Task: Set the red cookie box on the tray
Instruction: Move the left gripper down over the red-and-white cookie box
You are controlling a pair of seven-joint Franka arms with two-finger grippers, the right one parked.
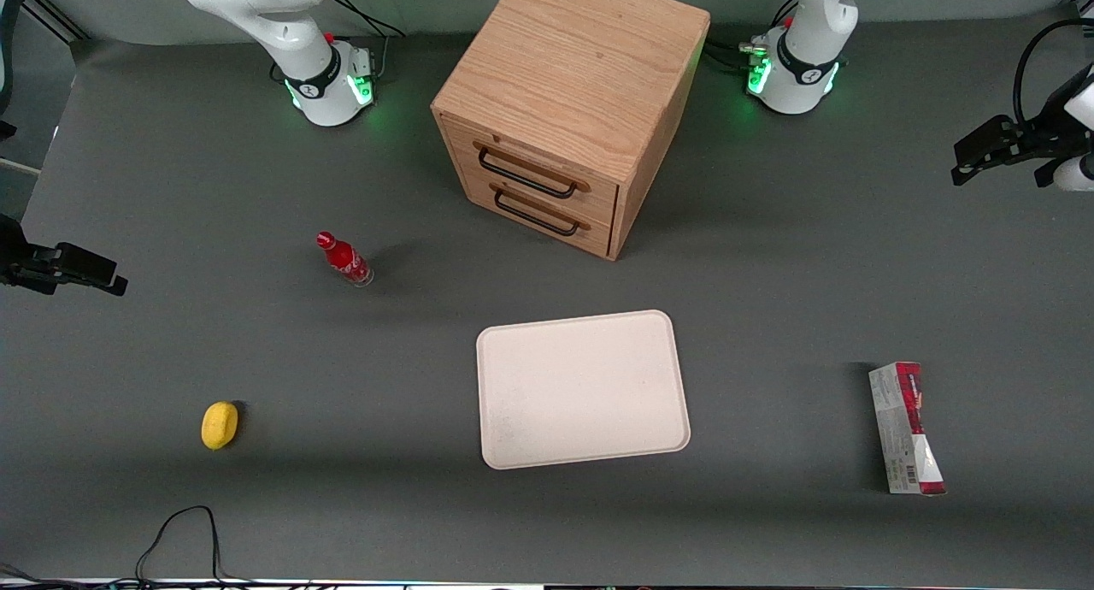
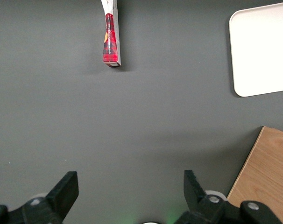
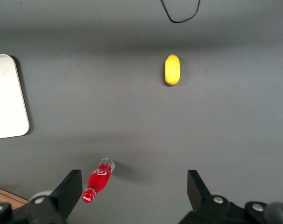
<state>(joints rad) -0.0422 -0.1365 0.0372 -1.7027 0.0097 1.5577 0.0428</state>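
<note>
The red cookie box lies flat on the grey table toward the working arm's end, its barcode end nearest the front camera. It also shows in the left wrist view as a slim dark red carton. The cream-white tray sits mid-table in front of the drawer cabinet, with nothing on it; two corners of the tray show to the wrist camera. My left gripper hovers high at the table's edge, farther from the front camera than the box and well apart from it. The gripper is open with nothing between its fingers.
A wooden two-drawer cabinet stands at the back middle, both drawers shut. A small red bottle and a yellow fruit lie toward the parked arm's end. A black cable loops near the front edge.
</note>
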